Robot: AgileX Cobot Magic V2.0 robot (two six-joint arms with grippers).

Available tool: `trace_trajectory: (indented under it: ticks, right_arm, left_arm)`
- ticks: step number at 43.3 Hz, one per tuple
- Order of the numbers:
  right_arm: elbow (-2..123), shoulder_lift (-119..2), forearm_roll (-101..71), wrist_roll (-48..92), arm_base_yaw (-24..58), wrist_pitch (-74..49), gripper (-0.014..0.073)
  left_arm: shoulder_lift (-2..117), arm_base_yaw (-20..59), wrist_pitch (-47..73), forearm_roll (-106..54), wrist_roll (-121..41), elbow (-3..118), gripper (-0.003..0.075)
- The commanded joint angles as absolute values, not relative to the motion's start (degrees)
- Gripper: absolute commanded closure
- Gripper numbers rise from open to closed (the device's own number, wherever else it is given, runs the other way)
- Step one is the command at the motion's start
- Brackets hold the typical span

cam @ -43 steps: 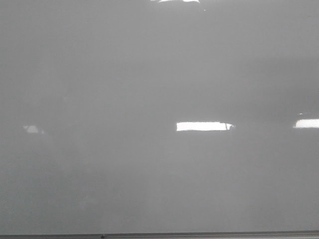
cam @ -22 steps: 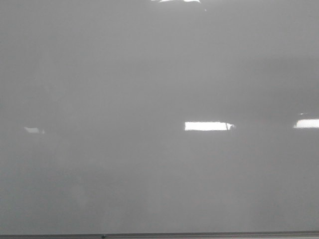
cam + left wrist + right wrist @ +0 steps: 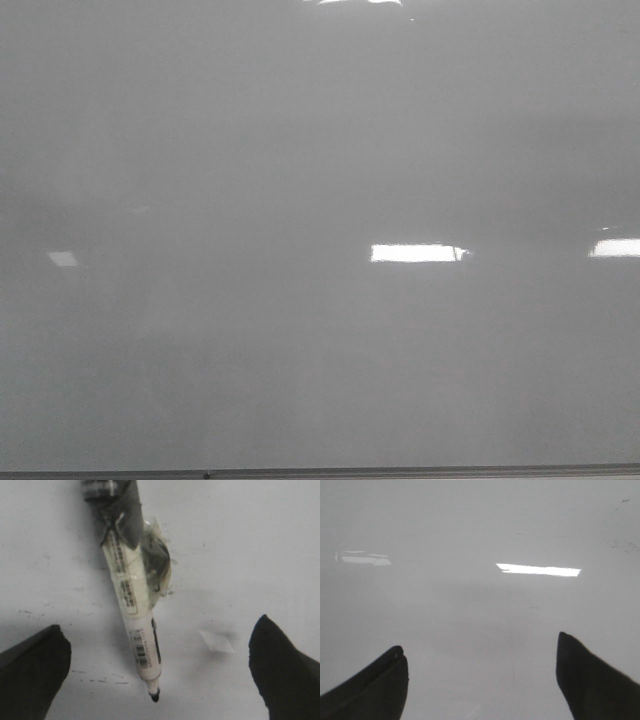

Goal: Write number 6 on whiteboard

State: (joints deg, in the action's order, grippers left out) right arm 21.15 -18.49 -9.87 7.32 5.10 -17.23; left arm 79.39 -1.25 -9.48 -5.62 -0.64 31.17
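Observation:
The whiteboard (image 3: 320,150) fills the front view, glossy pale grey, and no number 6 shows on it in any view. No gripper shows in the front view. In the left wrist view my left gripper (image 3: 159,627) is open, its dark fingers (image 3: 35,665) wide apart over the board (image 3: 250,540). A white marker (image 3: 135,610) with tape on it is loose between the fingers and is not clamped by them. Its black tip (image 3: 154,696) points to the bottom of the left wrist view; I cannot tell if it touches the board. My right gripper (image 3: 480,642) is open and empty over the board (image 3: 470,520).
The board's thin grey frame edge (image 3: 400,470) runs along the bottom of the front view. Bright rectangular light reflections (image 3: 418,253) lie on the board. Faint dark smudges (image 3: 100,681) mark the surface near the marker tip, and a small pale patch (image 3: 217,641) lies beside it.
In the front view the middle light reflection has narrowed from its left end and the faint left reflection has changed shape. No mark has appeared on the board.

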Motion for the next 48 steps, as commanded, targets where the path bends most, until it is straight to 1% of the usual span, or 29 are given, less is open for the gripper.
trace_trajectory:
  ticks: [1, 9, 14, 23, 27, 30, 34, 36, 42, 43, 48]
  right_arm:
    - [23.08, -19.39, -9.98, 7.35, 5.0, -12.19, -0.0029]
    - [23.08, -19.39, -9.98, 7.35, 5.0, -12.19, -0.0029]
    - [23.08, -19.39, -9.98, 7.35, 5.0, -12.19, -0.0029]
    - [23.08, -19.39, -9.98, 7.35, 5.0, -12.19, -0.0029]
    - [23.08, -19.39, -9.98, 7.35, 5.0, -12.19, -0.0029]
    - [23.08, -19.39, -9.98, 7.35, 5.0, -12.19, -0.0029]
    - [23.08, -19.39, -9.98, 7.35, 5.0, -12.35, -0.0029]
    - [23.08, -19.39, -9.98, 7.35, 5.0, -12.62, -0.0029]
    - [23.99, -19.5, -9.98, 7.46, 5.0, -16.19, -0.0029]
    - [24.52, -19.82, -9.98, 7.64, 5.0, -17.18, -0.0029]
    - [27.7, -22.68, -10.06, 10.18, 5.57, -22.75, -0.0029]
  left_arm:
    - [80.19, -1.45, -16.63, -6.27, 0.0, 32.91, 0.0105]
    - [82.41, -1.45, -18.64, -6.73, 0.0, 32.91, 0.0252]
    - [83.46, -1.45, -19.54, -6.73, 0.0, 32.91, 0.0363]
    - [83.45, -1.45, -19.06, -6.73, 0.0, 32.91, 0.0613]
    - [82.78, -1.45, -17.47, -6.61, 0.0, 32.91, 0.0696]
    - [80.77, -1.35, -14.54, -5.89, 0.0, 32.91, 0.0724]
    - [76.75, -1.35, -9.6, -3.28, 0.0, 33.17, 0.073]
    - [74.15, -1.07, -4.92, -2.08, 0.0, 34.0, 0.073]
    - [69.87, 2.47, 14.45, 1.38, -1.62, 40.0, 0.073]
    - [69.73, 3.95, 19.03, 1.52, -3.22, 41.67, 0.073]
    - [69.7, 11.29, 34.36, 1.52, -12.39, 47.47, 0.073]
